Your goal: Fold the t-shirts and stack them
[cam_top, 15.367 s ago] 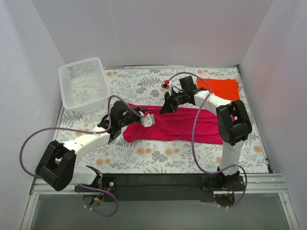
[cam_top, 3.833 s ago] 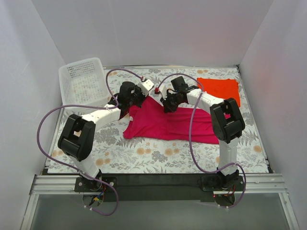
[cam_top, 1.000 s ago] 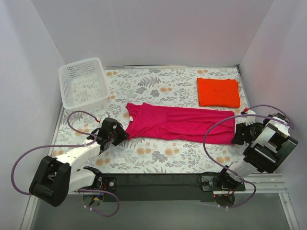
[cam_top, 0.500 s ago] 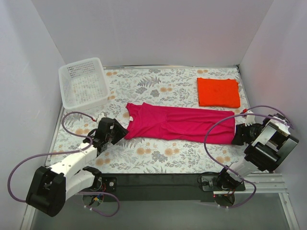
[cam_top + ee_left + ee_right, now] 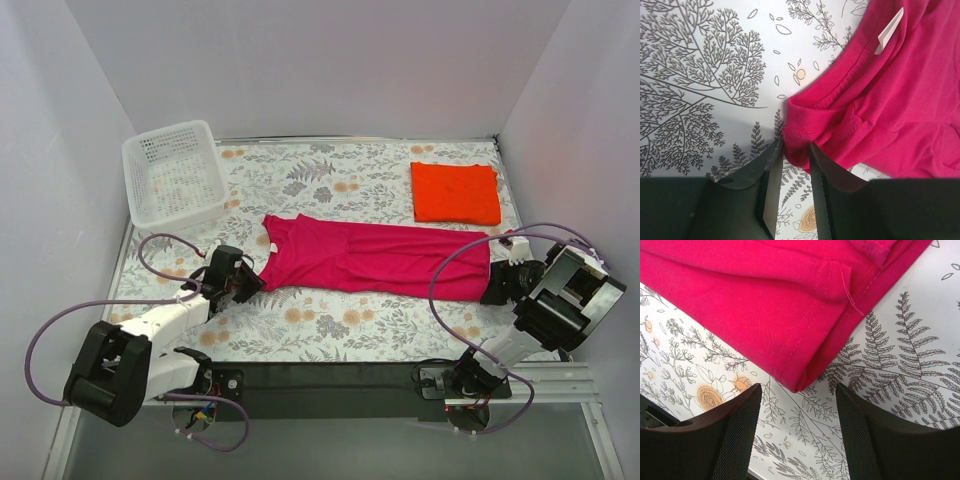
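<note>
No words, numbers or brand marks can be read in any view; the only label in sight is a small white tag (image 5: 888, 31) sewn inside the neck of the pink shirt (image 5: 910, 90), and the face it shows is blank; the cover on the desk (image 5: 330, 170) bears printed leaves and flowers only, not lettering.

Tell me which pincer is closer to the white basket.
Left. The left pincer is at the pink shirt collar, just in front of the basket; the right pincer is at the shirt's far hem.
</note>
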Action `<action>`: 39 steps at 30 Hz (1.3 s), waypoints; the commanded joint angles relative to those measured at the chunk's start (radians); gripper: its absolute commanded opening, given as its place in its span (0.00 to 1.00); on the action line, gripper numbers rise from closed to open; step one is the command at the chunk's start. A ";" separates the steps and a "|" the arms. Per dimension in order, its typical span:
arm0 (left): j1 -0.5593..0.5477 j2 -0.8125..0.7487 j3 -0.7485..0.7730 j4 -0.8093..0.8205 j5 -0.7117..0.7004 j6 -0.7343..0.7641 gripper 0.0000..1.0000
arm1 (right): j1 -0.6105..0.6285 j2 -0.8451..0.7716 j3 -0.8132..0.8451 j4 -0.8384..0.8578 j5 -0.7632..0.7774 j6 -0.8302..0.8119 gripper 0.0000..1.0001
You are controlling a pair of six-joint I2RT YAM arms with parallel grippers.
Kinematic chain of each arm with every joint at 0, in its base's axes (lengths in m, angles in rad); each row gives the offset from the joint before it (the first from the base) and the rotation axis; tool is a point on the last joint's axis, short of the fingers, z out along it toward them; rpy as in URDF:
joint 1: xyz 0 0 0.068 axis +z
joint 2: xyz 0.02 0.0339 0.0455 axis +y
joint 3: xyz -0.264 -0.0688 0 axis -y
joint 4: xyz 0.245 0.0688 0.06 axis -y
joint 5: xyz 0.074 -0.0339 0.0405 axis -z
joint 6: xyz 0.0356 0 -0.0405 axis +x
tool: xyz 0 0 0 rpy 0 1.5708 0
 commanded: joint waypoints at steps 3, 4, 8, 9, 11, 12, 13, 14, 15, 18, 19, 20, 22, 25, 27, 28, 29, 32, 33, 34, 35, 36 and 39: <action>0.006 0.025 -0.026 0.082 0.047 -0.003 0.23 | -0.004 0.009 -0.002 -0.020 -0.007 -0.014 0.57; 0.006 0.025 -0.028 0.092 0.054 -0.002 0.14 | -0.002 0.010 -0.002 -0.020 -0.008 -0.014 0.57; 0.012 -0.028 -0.041 0.086 0.033 0.006 0.00 | -0.004 0.013 0.001 -0.031 0.002 -0.015 0.57; 0.020 -0.071 -0.043 0.080 0.022 0.006 0.00 | -0.004 0.010 0.001 -0.032 0.005 -0.017 0.57; 0.029 -0.116 -0.044 0.045 -0.016 0.001 0.00 | -0.002 0.010 0.001 -0.043 0.008 -0.025 0.57; 0.034 -0.156 -0.044 0.033 -0.025 -0.002 0.00 | -0.004 0.010 0.004 -0.046 0.010 -0.025 0.57; 0.038 -0.176 -0.046 0.018 -0.035 -0.005 0.00 | -0.002 0.013 0.006 -0.049 0.011 -0.028 0.57; 0.044 -0.191 -0.048 0.013 -0.044 -0.006 0.00 | -0.004 0.018 0.009 -0.055 -0.001 -0.034 0.57; 0.057 -0.203 -0.051 0.011 -0.045 -0.009 0.00 | -0.002 0.022 0.013 -0.072 -0.007 -0.035 0.58; 0.086 -0.219 -0.048 0.005 -0.041 -0.008 0.00 | 0.009 0.062 0.049 -0.132 -0.048 -0.083 0.61; 0.094 -0.214 -0.045 0.011 -0.038 -0.006 0.00 | 0.015 0.081 0.065 -0.181 -0.060 -0.097 0.62; 0.110 -0.210 -0.044 0.019 -0.032 -0.006 0.00 | 0.033 0.087 0.070 -0.193 -0.074 -0.107 0.63; 0.124 -0.200 -0.048 0.042 -0.009 -0.005 0.00 | 0.058 0.092 0.072 -0.206 -0.073 -0.135 0.63; 0.144 -0.176 -0.052 0.071 0.014 -0.002 0.00 | 0.102 0.087 0.069 -0.204 -0.080 -0.133 0.64; 0.153 -0.170 -0.054 0.076 0.019 0.001 0.00 | 0.137 0.085 0.072 -0.187 -0.081 -0.117 0.64; 0.155 -0.170 -0.055 0.083 0.024 0.006 0.00 | 0.147 0.087 0.076 -0.178 -0.079 -0.077 0.63; 0.157 -0.170 -0.054 0.082 0.024 0.014 0.00 | 0.163 0.085 0.081 -0.162 -0.071 -0.060 0.63; 0.161 -0.176 -0.052 0.082 0.022 0.024 0.00 | 0.186 0.084 0.085 -0.143 -0.041 -0.009 0.60; 0.163 -0.177 -0.055 0.082 0.024 0.027 0.00 | 0.188 0.081 0.082 -0.141 -0.039 -0.003 0.57; 0.164 -0.180 -0.057 0.082 0.025 0.029 0.00 | 0.188 0.075 0.079 -0.141 -0.035 0.003 0.55; 0.164 -0.180 -0.057 0.085 0.024 0.031 0.00 | 0.193 0.070 0.073 -0.143 -0.021 0.012 0.51; 0.166 -0.180 -0.058 0.086 0.025 0.034 0.00 | 0.196 0.066 0.057 -0.141 -0.013 0.015 0.48; 0.167 -0.176 -0.060 0.096 0.030 0.041 0.00 | 0.200 0.046 0.029 -0.134 0.011 0.023 0.43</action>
